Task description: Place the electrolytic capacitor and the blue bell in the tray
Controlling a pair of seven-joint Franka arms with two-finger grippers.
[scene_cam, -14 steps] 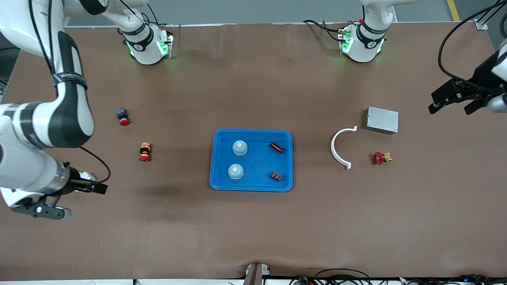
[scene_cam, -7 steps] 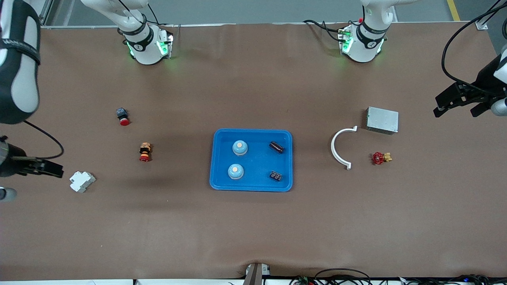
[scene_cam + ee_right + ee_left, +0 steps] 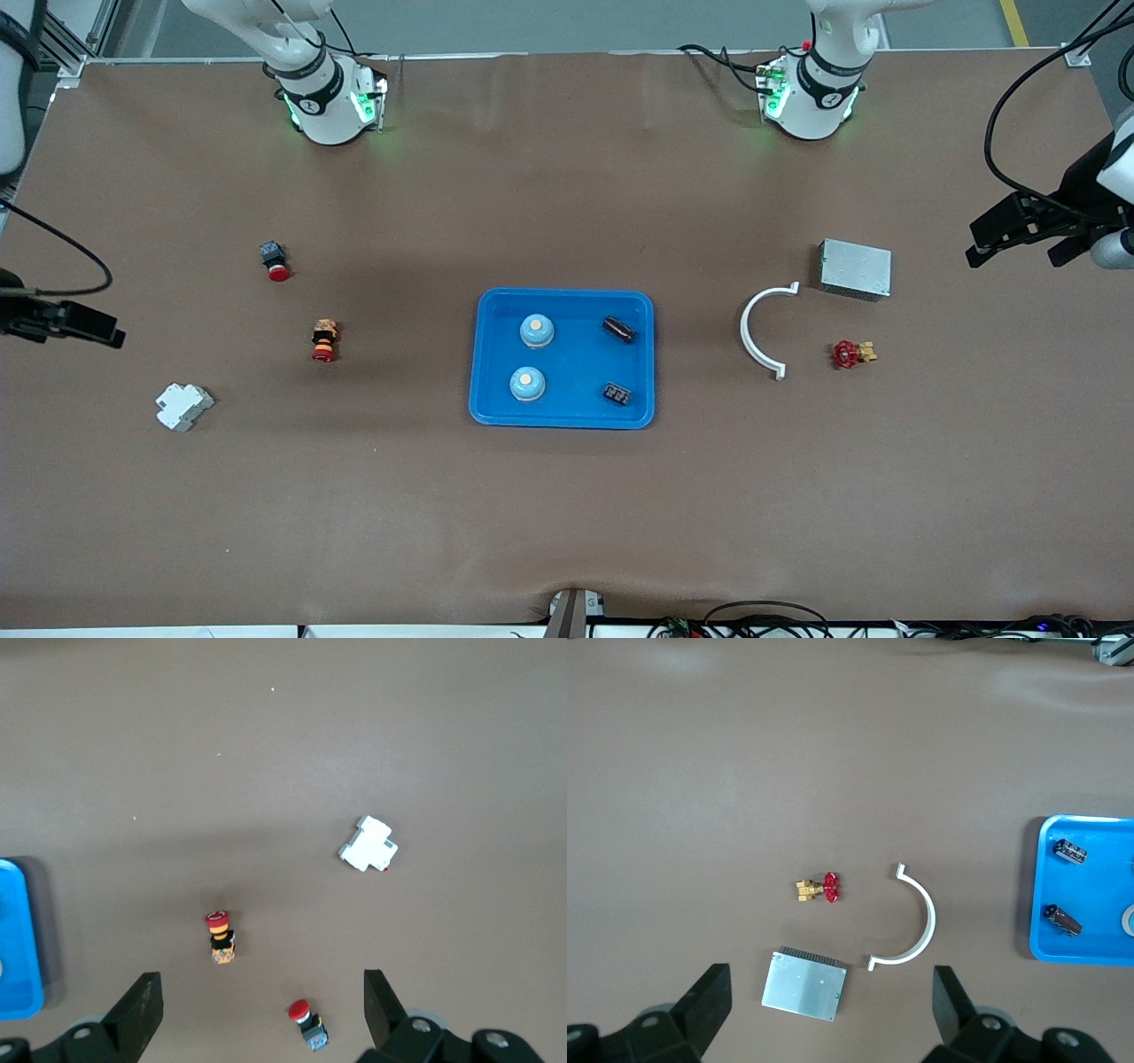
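The blue tray [image 3: 576, 359] lies at the middle of the table. In it stand two blue bells [image 3: 537, 330] [image 3: 527, 384] and lie two dark electrolytic capacitors [image 3: 618, 329] [image 3: 617, 393]. The left wrist view shows the tray's end [image 3: 1099, 895] with both capacitors [image 3: 1070, 850] [image 3: 1063, 920]. My left gripper [image 3: 1019, 248] [image 3: 828, 983] hangs open and empty over the left arm's end of the table, beside the silver box. Over the right arm's end of the table my right gripper [image 3: 89, 326] [image 3: 261, 988] is open too, holding nothing. Both are well away from the tray.
A silver box [image 3: 855, 268], a white curved clamp [image 3: 760, 330] and a red valve [image 3: 850, 354] lie toward the left arm's end. Two red push buttons [image 3: 274, 260] [image 3: 324, 340] and a white breaker [image 3: 183, 407] lie toward the right arm's end.
The right arm has drawn back toward its end of the table and risen, uncovering the white breaker. The left gripper shifted slightly. Nothing in the tray moved.
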